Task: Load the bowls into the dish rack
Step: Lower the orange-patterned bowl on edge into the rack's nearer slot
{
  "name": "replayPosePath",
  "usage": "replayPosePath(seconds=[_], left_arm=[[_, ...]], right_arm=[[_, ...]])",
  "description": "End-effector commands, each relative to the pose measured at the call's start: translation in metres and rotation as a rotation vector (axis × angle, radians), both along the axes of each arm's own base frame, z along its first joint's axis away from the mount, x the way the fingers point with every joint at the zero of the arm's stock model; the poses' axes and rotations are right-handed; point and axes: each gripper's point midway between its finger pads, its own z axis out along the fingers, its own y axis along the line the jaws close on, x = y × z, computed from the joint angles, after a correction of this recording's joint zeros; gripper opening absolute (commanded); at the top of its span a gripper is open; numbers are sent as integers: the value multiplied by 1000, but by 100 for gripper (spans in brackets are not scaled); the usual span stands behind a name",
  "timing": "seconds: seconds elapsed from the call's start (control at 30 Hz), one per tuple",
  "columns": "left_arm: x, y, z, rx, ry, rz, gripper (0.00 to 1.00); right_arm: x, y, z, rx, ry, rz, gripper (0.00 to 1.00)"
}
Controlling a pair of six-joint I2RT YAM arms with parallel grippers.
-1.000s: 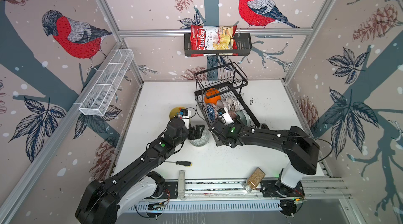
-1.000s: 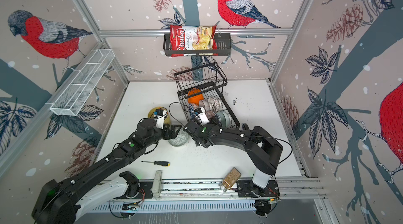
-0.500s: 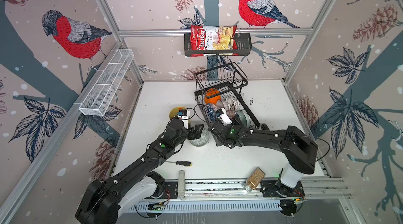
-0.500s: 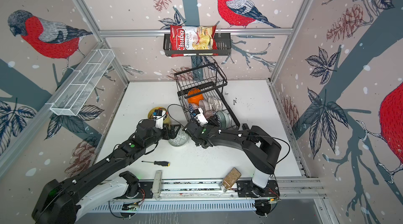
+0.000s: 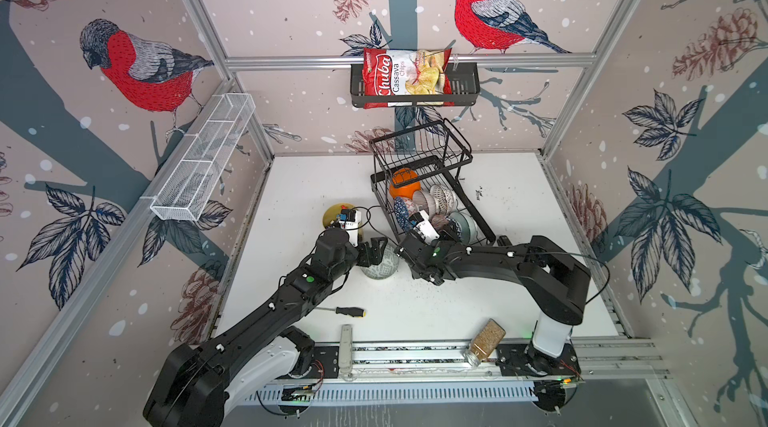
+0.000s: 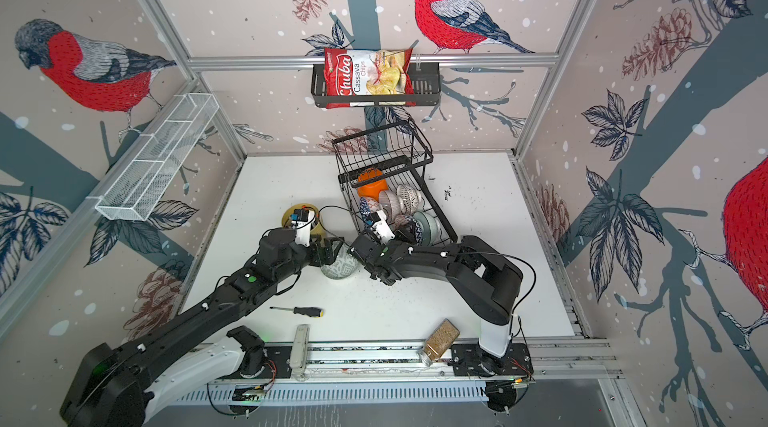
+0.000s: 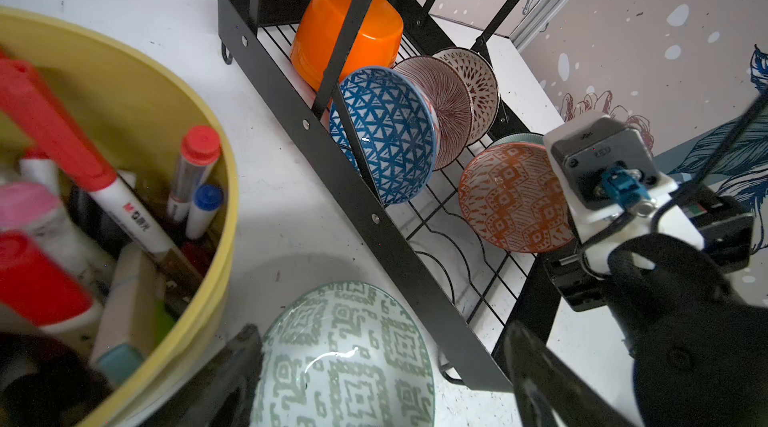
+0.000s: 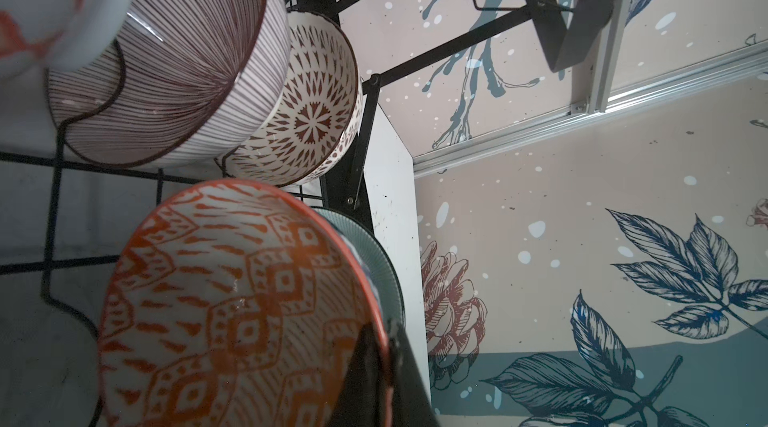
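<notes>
Entry, only the right arm shifted over the last second: green-patterned bowl (image 7: pixel 345 358), seemingly the last one unloaded, on the counter (image 5: pixel 415 308) just beside the dish rack (image 7: pixel 306 124), left fingers (image 7: pixel 528 346) spread either side of it; right fingers (image 8: pixel 365 366) pinching the rim of the racked orange-patterned bowl (image 8: pixel 232 308)

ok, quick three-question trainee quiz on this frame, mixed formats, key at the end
1. True or false: the orange plastic bowl sits in the upper basket of the dish rack.
2. The left gripper, flanking the green-patterned bowl on the table, is: A open, B shut, C out of view.
3. What does the right gripper pinch?
Key: 1 false, it is on the lower tray. 2 A. 3 the rim of the orange-patterned bowl.
</notes>
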Motion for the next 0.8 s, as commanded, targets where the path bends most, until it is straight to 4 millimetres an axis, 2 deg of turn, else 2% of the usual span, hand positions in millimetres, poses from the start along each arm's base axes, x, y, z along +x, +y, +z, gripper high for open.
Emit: replayPosePath(seconds=[0.0, 0.2, 0.5, 0.77], left_arm=[[5, -1, 9, -18, -42, 4, 91], [6, 0, 8, -15, -39, 3, 91], [6, -1, 9, -18, -40, 2, 91], [6, 0, 10, -19, -39, 2, 91]], right_arm=[[1, -3, 3, -37, -24, -15, 0], [2, -2, -2, -45, -11, -6, 0], [-8, 20, -28, -46, 91, 103, 0], [-11, 24, -37, -43, 128, 126, 0]])
